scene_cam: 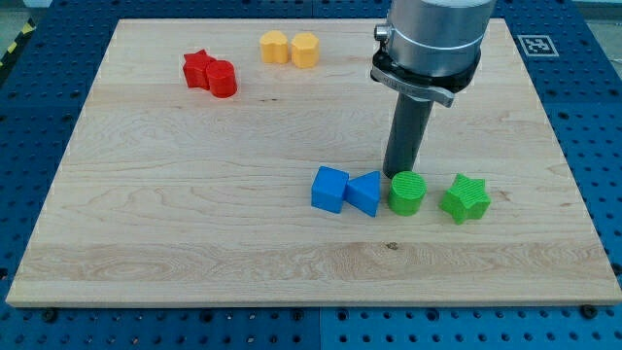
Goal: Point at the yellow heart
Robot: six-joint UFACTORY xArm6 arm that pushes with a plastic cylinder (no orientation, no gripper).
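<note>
Two yellow blocks sit side by side near the view's top. The left one (pixel 275 46) looks like the yellow heart, and the right one (pixel 305 49) is a blunter shape. My tip (pixel 397 176) rests on the board far below and to the right of them. It is just above the green cylinder (pixel 407 192) and right of the blue triangle (pixel 365 192). The rod rises from the tip to the grey arm body (pixel 428 44).
A blue cube (pixel 329 188) lies left of the blue triangle, and a green star (pixel 465 198) lies right of the green cylinder. A red star (pixel 199 69) touches a red cylinder (pixel 223 79) at the upper left. The wooden board (pixel 194 224) has edges all round.
</note>
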